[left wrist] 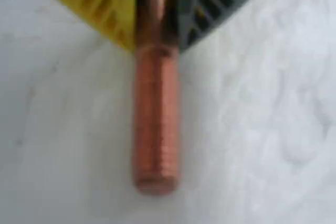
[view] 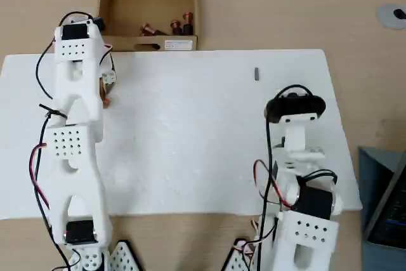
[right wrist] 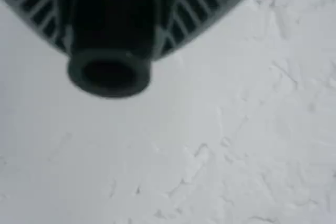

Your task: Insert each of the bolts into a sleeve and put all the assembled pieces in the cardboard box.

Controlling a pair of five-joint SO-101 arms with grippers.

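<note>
My left gripper (left wrist: 156, 30) is shut on a copper bolt (left wrist: 156, 114), its threaded shank sticking out past the yellow and grey fingers just above the white mat. In the high view this gripper (view: 106, 91) sits at the mat's left side, near the cardboard box (view: 108, 4). My right gripper (right wrist: 113, 24) is shut on a black sleeve (right wrist: 109, 72), whose open end faces the camera over the mat. The right arm (view: 295, 109) stands at the mat's right side. Several copper and black assembled pieces (view: 168, 28) lie in the box. A small grey strip (view: 256, 73) lies on the mat.
The white foam mat (view: 184, 138) covers most of the wooden table. The box stands beyond the mat's far edge, at the left. A dark object (view: 384, 201) sits at the table's right edge, and a round grey fitting (view: 391, 15) at the far right.
</note>
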